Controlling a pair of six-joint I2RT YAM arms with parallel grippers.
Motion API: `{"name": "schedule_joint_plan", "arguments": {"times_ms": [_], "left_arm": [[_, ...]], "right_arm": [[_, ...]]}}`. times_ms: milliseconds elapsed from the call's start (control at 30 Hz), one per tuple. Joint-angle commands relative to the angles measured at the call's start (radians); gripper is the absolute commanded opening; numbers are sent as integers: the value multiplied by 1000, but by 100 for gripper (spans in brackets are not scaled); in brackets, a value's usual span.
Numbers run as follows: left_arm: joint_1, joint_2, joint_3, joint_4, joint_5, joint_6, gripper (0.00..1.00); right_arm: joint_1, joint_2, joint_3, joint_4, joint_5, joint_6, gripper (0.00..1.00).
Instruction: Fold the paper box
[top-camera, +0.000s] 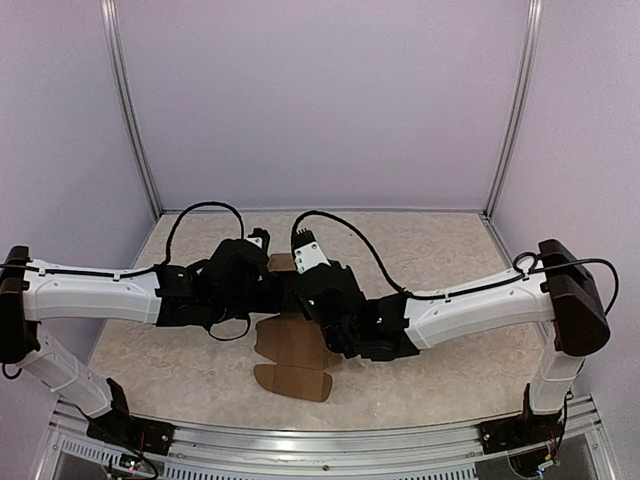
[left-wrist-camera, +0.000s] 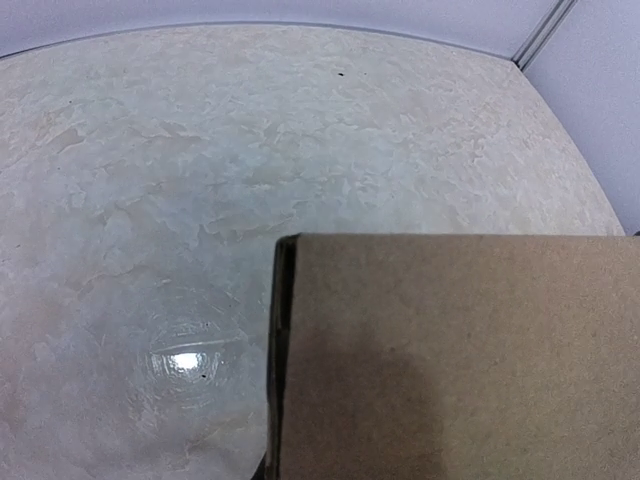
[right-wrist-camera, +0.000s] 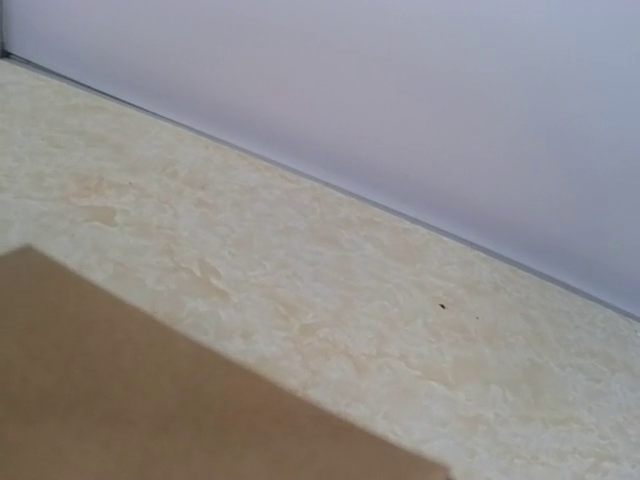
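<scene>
Since both wrists sit right over the work, I get no fingers in any view. Clock is off the table centre in the overhead view: 6 toward the arm bases, 12 toward the back wall.

Nearest, at 6: the silver aluminium rail (top-camera: 320, 440). The left arm base (top-camera: 120, 420) is bolted on at 7, the right arm base (top-camera: 520, 432) at 5.

Just past it, at 6 of centre: the paper box (top-camera: 292, 362). It is plain brown cardboard, here a die-cut sheet lying on the beige mottled tabletop (top-camera: 430, 250). The near end shows rounded tabs. The sheet runs toward 12 and goes under the wrists, and a small brown strip shows out the far side.

Centre: the left gripper (top-camera: 272, 290) comes in from 9 and the right gripper (top-camera: 312, 295) from 3. Their black housings almost touch over the middle of the sheet, and the jaws are hidden beneath them.
- Left: can't tell whether apart, together or clamped.
- Right: same, can't tell.

Left wrist camera: the paper box (left-wrist-camera: 450, 360) fills the frame from 3 round to 6, very close to the lens. It has a dark edge down its left side, with bare tabletop beyond. No fingers visible.

Right wrist camera: a brown corner of the paper box (right-wrist-camera: 150, 390) fills 6 to 9, with tabletop past it. No fingers there either. I can't say whether either panel is pinched.

Far, at 12: the pale lilac back wall (top-camera: 320, 100), with silver frame posts (top-camera: 130, 110) at 11 and 1.
</scene>
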Motion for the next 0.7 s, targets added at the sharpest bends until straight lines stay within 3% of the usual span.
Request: {"name": "schedule_joint_plan", "arguments": {"times_ms": [0,400,633,667], "left_arm": [[-18,11,46,35,46,8,18],[-15,4,35,0,38,-5,51],[26,-57,-82,-24,58,-23,66],[34,-80,-95,-32,68,-19,73]], "right_arm": [[36,48,35,-27,-49,-20,0],[-31,92,62,-84,-115,30,0],[-102,104,6,-2,-220,12,0],[-114,104,-5,11,-245,16,0]]}}
